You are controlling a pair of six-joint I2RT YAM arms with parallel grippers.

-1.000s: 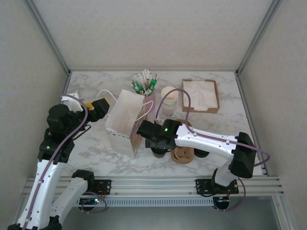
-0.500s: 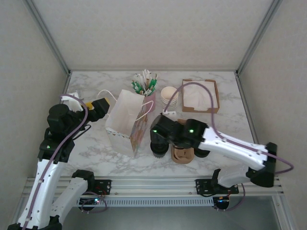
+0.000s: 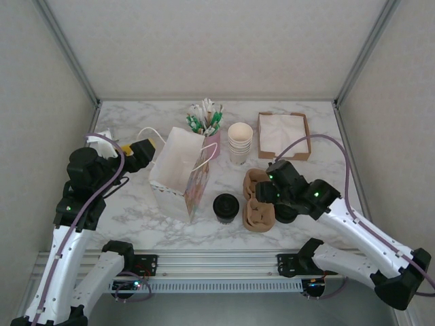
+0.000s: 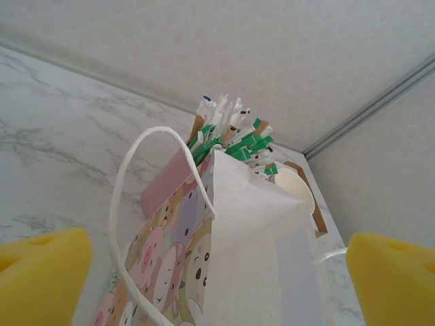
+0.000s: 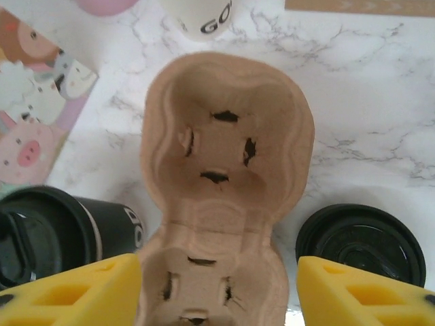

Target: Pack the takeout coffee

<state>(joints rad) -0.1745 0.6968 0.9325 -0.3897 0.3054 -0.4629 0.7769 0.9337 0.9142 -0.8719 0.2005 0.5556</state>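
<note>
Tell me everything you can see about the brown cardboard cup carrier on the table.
The cup carrier is a tan moulded-pulp tray with two round wells in a row, each with small dark slits in its floor. Both wells are empty. It lies flat on the marble table. The dark lidded coffee cup stands close on one side, a black lid on the other; contact is unclear. The right gripper hangs above it, fingers open astride one well.
</note>
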